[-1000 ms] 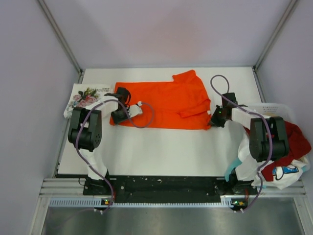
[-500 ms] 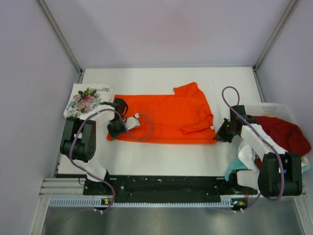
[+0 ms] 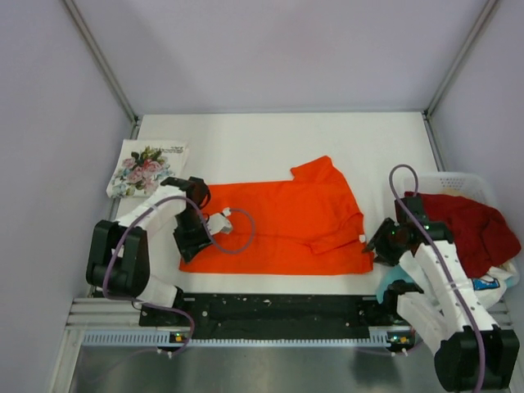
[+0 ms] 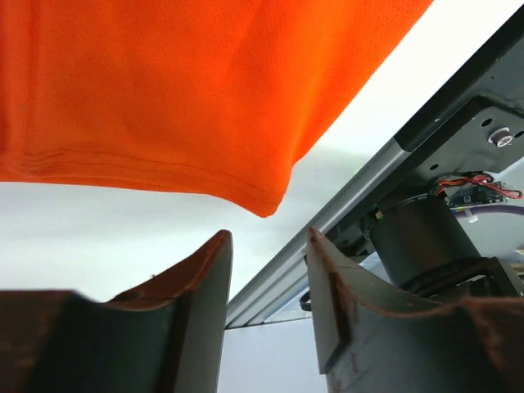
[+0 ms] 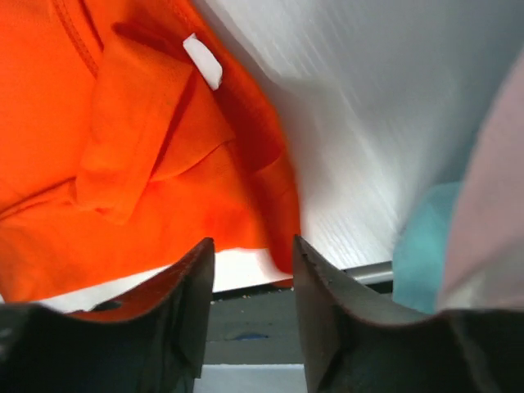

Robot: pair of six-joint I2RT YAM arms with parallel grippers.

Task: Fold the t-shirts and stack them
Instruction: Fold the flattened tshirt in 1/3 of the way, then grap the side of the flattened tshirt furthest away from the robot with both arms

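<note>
The bright orange-red t-shirt (image 3: 282, 217) lies spread flat across the table close to its near edge, one sleeve (image 3: 315, 170) pointing to the back. My left gripper (image 3: 188, 246) is at its left hem corner; in the left wrist view the gripper (image 4: 268, 234) is open and empty, and the shirt's corner (image 4: 264, 205) lies just beyond the fingertips. My right gripper (image 3: 377, 245) is at the shirt's right end, by the collar. In the right wrist view the gripper (image 5: 252, 241) is open, with the shirt's edge (image 5: 282, 237) just ahead and its white label (image 5: 202, 61) showing.
A folded white tee with pink flower print (image 3: 148, 167) lies at the back left. The white lattice basket (image 3: 452, 181) at the right holds a dark red tee (image 3: 468, 228); a white printed cloth (image 3: 480, 288) and a teal one (image 3: 390, 283) hang near the right arm's base.
Both grippers have come toward the near edge and the orange-red shirt has slid with them, from the table's middle to its front. The right arm swung out to the right.
</note>
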